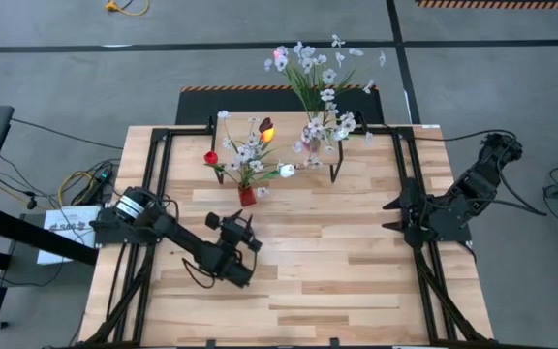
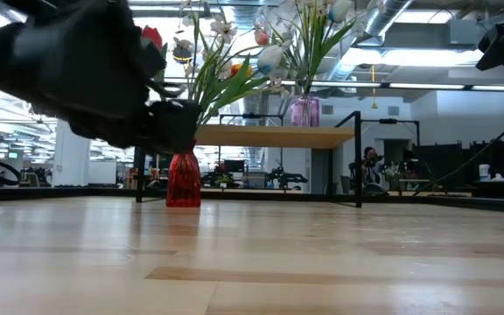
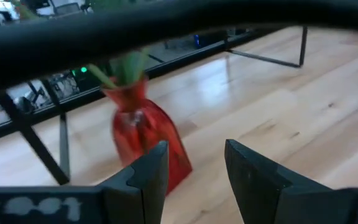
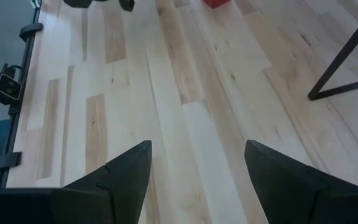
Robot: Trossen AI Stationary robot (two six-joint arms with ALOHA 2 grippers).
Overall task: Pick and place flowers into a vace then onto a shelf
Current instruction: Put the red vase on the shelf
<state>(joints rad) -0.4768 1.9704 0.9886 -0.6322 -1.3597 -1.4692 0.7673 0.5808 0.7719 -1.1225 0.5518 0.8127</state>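
Overhead and table-level views of a two-arm station at a slatted wooden table (image 1: 337,281). A red vase (image 2: 183,180) stands upright on the tabletop, just in front of the shelf (image 2: 274,136), holding tulip heads and small white blossoms on green stems (image 1: 245,150); in the left wrist view the same vase (image 3: 143,134) shows green stems rising from its neck. A second, clear pinkish vase (image 2: 304,111) stands on the shelf board with a taller spray of white flowers (image 1: 320,73); the shelf rests on thin dark legs at the far middle of the table. The left gripper (image 1: 248,236) lies low over the table, near the red vase and pointing toward it, apart from it; its jaws stand apart with nothing between them, as the left wrist view (image 3: 194,177) shows. The right gripper (image 1: 391,215) waits at the table's right edge, well apart from both vases; its fingers (image 4: 123,174) are spread wide over bare wood and hold nothing. A person (image 2: 371,162) sits in the room beyond the table.
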